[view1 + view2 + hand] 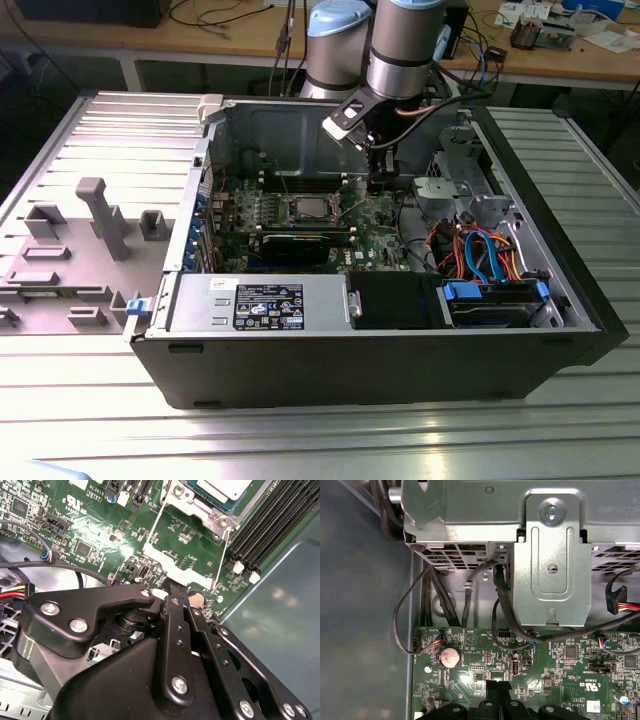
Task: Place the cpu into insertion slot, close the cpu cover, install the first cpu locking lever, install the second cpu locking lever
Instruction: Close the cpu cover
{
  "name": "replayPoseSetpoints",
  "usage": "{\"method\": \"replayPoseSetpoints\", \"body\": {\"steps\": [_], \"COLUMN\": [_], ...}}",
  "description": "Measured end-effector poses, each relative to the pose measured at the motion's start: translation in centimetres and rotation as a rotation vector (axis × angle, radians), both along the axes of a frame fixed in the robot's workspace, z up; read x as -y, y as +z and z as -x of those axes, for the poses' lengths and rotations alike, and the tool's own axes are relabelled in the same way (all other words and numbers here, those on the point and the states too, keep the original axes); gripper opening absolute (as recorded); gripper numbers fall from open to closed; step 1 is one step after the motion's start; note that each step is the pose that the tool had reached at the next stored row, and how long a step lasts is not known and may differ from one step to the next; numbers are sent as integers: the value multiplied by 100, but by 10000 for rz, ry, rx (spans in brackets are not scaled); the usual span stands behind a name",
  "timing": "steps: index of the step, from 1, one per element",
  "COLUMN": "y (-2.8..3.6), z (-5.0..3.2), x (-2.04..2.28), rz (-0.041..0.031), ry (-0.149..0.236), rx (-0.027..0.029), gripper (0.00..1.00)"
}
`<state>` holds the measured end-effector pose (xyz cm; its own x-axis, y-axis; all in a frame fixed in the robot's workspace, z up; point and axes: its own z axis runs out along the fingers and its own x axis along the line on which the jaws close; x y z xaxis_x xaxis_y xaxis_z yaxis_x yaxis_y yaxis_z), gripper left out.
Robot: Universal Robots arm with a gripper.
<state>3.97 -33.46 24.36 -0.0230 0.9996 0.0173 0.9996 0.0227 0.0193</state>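
The cpu [227, 487] lies silvery face up in the insertion slot [307, 209] on the green board. In the second wrist view the cpu cover [172, 566] is swung open away from the slot, and green board shows through its window. A thin metal rod [221, 555] runs along each side of the cover. My gripper [176, 592] is shut, with its black fingertips right at the cover's free edge. In the exterior view the gripper [378, 183] reaches down into the case just to the right of the slot. In the first wrist view the gripper [497, 684] hovers close over the board.
A black-labelled power supply box [260, 303] and a long black graphics card [300, 243] lie in front of the slot. Memory slots [270, 525] run beside it. A metal drive cage [550, 555] with cables [480, 250] stands to the exterior view's right. Grey fixtures [100, 215] sit outside the case.
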Motion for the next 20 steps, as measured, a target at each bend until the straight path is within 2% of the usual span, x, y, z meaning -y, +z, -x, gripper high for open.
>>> {"method": "replayPoseSetpoints", "body": {"steps": [12, 20], "y": [0, 2], "z": [86, 97], "x": [0, -1], "rz": [0, 0], "ry": [0, 0], "rx": [-1, 0], "gripper": [11, 11]}}
